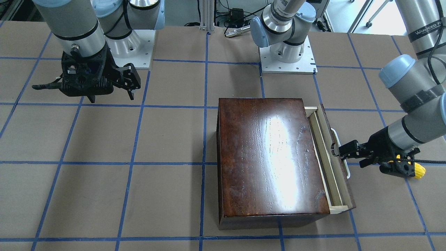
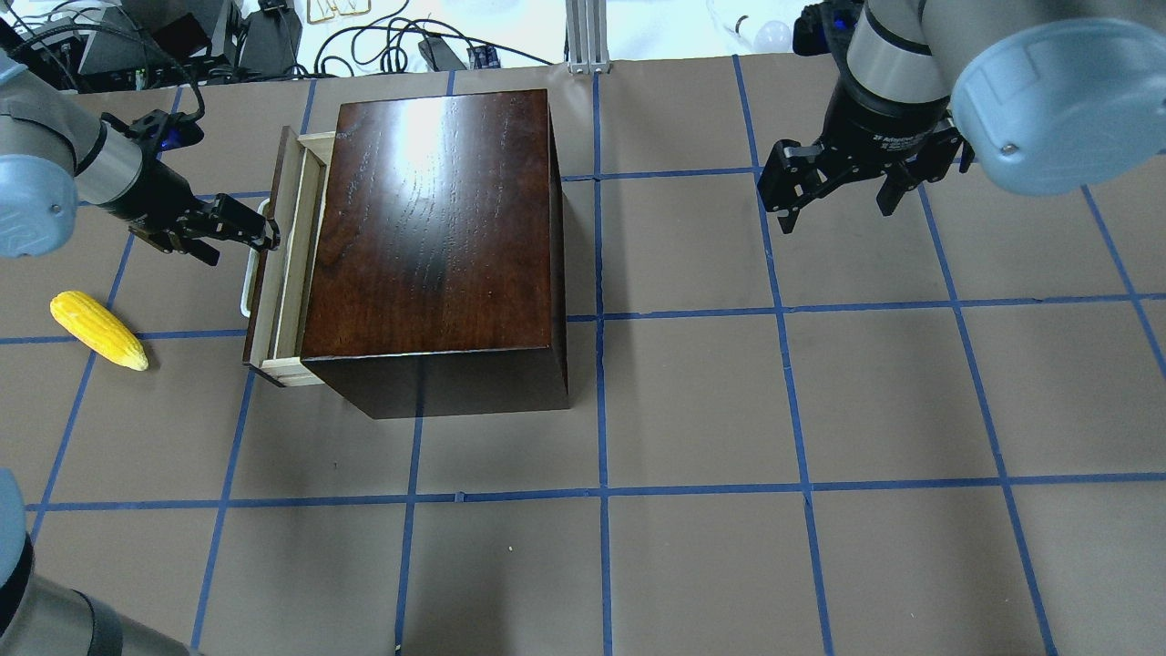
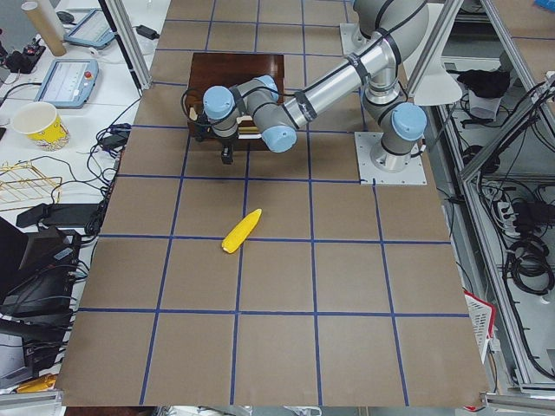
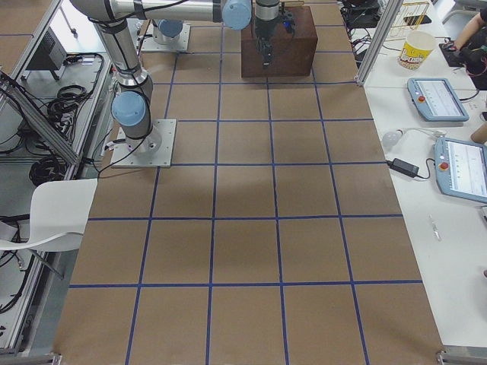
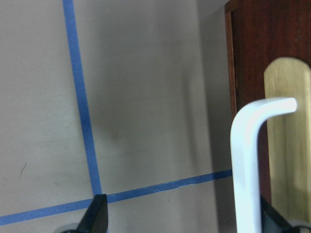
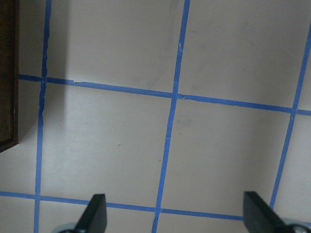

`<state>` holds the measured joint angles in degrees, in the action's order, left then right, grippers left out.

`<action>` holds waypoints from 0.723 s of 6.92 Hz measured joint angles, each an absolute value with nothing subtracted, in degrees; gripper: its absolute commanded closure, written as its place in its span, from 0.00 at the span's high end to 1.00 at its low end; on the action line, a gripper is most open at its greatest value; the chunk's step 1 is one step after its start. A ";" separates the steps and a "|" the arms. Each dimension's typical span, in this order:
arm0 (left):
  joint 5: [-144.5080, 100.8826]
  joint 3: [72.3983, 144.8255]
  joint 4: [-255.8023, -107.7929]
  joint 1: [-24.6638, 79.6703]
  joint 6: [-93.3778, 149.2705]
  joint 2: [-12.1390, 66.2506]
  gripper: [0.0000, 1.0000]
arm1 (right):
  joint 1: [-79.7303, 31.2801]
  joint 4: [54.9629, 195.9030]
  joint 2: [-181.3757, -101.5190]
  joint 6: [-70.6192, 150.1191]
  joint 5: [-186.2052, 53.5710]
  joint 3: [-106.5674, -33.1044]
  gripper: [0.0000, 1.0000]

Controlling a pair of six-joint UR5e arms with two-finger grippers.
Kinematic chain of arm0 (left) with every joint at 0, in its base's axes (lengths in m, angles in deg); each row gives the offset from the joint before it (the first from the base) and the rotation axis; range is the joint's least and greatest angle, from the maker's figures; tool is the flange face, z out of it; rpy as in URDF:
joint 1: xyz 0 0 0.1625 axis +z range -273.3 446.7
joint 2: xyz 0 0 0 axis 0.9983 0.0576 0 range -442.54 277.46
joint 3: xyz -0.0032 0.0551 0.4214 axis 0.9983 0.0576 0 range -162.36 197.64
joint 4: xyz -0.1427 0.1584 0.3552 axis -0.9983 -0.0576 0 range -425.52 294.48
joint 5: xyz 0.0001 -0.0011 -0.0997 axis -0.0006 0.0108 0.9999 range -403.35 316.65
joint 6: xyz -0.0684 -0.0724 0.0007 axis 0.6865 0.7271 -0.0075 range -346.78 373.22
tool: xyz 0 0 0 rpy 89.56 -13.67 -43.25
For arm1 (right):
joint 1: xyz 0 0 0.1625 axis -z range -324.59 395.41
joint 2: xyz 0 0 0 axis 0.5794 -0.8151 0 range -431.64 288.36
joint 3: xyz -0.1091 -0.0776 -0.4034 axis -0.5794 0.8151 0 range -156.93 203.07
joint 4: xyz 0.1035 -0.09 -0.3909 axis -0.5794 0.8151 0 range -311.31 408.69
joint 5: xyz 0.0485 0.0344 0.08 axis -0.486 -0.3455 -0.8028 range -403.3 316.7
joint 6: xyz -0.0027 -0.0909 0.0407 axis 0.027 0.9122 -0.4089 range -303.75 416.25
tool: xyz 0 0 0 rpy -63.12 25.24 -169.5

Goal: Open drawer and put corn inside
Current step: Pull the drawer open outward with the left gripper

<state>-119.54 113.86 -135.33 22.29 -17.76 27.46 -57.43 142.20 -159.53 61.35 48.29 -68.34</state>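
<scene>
Nearest you in the overhead view, the corn (image 2: 98, 330) lies flat on the counter (image 2: 692, 410). It sits outside the drawer, off to the robot's left of it, and touches nothing else. Its pointed end is angled toward the drawer's near corner.

Just beyond it you'll find the drawer (image 2: 287, 246), slid a short way out of the dark wooden box (image 2: 428, 219) toward the robot's left. Only a narrow strip of the tray is exposed. What you can see in that strip is bare pale wood, and the rest of the tray is hidden under the box top.

The white handle (image 2: 246, 292) runs along the drawer's dark front panel. The left pincer (image 2: 264, 232) points steeply down on the robot's left, with its tips at the far part of that handle. In the left wrist view the fingers (image 5: 97, 216) stand wide apart. The handle rises between them, close against the one at that view's right edge, so the pincer is spread and not clamped on it.

Farthest back and well across the counter, the right pincer (image 2: 838, 214) hangs above bare brown paper and blue tape lines. Its fingers are spread wide and hold nothing.
</scene>
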 measured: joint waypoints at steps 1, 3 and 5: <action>-119.35 113.83 -135.61 22.44 -17.85 27.32 1.00 | -57.47 142.20 -159.53 61.35 48.29 -68.33 1.00; -117.66 113.80 -137.11 22.84 -17.89 26.79 1.00 | -57.49 142.20 -159.53 61.35 48.29 -68.34 1.00; -115.86 113.85 -138.30 24.39 -18.14 26.79 1.00 | -57.42 142.20 -159.53 61.35 48.29 -68.33 1.00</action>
<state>-115.86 113.85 -138.30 24.39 -18.14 26.79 -57.42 142.20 -159.53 61.35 48.29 -68.33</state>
